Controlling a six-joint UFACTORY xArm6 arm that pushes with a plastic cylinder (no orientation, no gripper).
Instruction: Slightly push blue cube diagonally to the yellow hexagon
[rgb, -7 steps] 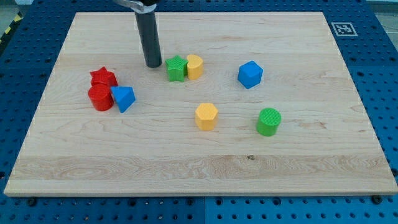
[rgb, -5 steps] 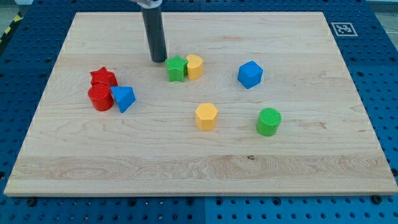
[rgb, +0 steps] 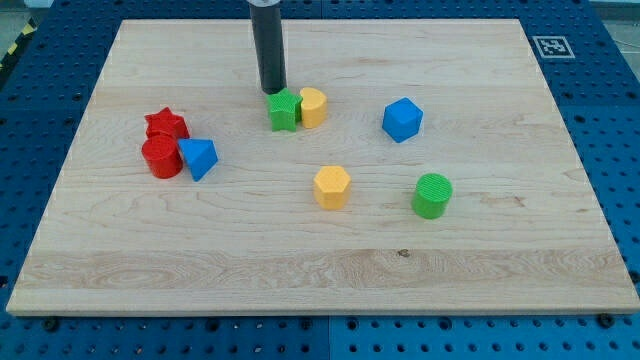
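The blue cube (rgb: 402, 119) sits right of the board's middle. The yellow hexagon (rgb: 331, 187) lies below and to its left, well apart from it. My tip (rgb: 273, 90) stands just above the green star (rgb: 284, 110), near the view's top, far to the left of the blue cube. The rod rises straight up out of the view's top.
A yellow rounded block (rgb: 313, 106) touches the green star's right side. A green cylinder (rgb: 432, 195) stands right of the hexagon. At the left, a red star (rgb: 165, 125), a red cylinder (rgb: 160, 157) and a blue triangular block (rgb: 199, 157) cluster together. A marker tag (rgb: 551, 46) is at the board's top right.
My tip has moved to the right and slightly up the view, from left of the green star to just above it. No block has moved.
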